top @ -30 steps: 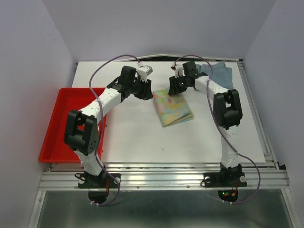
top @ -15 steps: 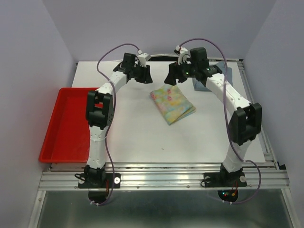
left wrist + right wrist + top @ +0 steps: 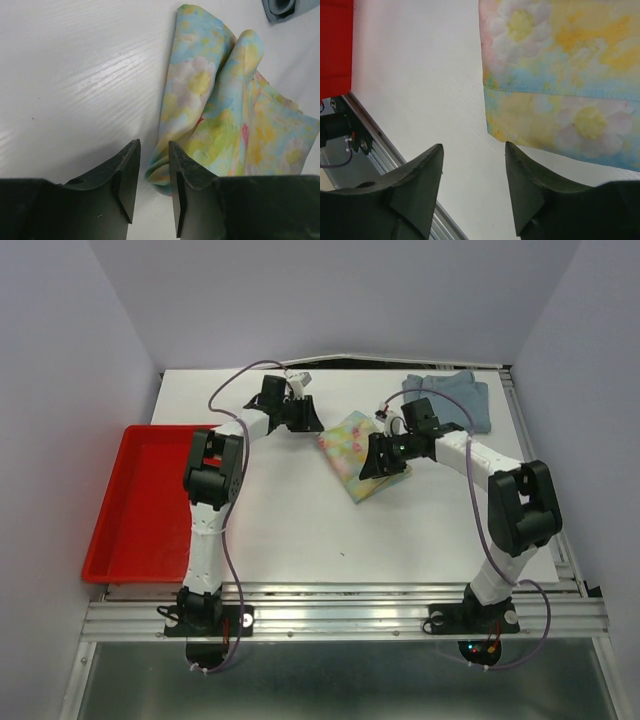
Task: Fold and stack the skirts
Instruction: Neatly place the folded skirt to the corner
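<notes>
Yellow, pink and green, the folded floral skirt lies just ahead of both grippers. The left gripper is open a crack, the right gripper wide, both empty.

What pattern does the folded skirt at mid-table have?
The skirt has pastel yellow, pink and blue flowers; best seen in the right wrist view.

The left arm and right arm share one build: white tubular links between bulky black joint housings; a thin lilac cable loops back from each wrist; the left gripper and right gripper have matte charcoal, wedge-shaped fingers tapering to blunt tips.
</notes>
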`<state>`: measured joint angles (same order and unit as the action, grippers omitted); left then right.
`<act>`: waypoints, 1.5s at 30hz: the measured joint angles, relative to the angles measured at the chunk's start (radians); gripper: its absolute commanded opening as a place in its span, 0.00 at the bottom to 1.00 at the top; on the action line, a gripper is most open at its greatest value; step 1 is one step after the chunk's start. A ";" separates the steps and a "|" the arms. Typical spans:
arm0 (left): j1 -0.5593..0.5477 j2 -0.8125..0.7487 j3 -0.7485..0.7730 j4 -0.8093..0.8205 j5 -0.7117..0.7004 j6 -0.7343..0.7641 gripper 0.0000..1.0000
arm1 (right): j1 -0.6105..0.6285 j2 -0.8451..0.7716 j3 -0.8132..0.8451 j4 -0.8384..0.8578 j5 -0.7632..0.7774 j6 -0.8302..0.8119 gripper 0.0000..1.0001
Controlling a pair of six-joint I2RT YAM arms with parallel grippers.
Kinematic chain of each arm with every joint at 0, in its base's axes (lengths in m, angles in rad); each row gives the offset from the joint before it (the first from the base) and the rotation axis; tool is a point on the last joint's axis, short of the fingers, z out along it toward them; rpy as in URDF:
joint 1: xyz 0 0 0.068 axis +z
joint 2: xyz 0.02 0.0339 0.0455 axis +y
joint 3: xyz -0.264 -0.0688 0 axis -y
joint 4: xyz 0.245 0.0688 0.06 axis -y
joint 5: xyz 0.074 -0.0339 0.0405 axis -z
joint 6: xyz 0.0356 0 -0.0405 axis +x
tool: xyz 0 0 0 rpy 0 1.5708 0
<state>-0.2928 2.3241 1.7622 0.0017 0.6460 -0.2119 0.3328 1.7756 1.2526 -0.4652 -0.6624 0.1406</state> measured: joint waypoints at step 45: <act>-0.328 -0.602 -0.404 -0.134 -0.368 0.435 0.50 | -0.359 0.067 -0.243 0.364 0.080 0.347 0.59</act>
<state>-0.6209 1.7218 1.3582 -0.1318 0.2779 0.2230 -0.0265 1.8423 1.0100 -0.1017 -0.5827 0.4877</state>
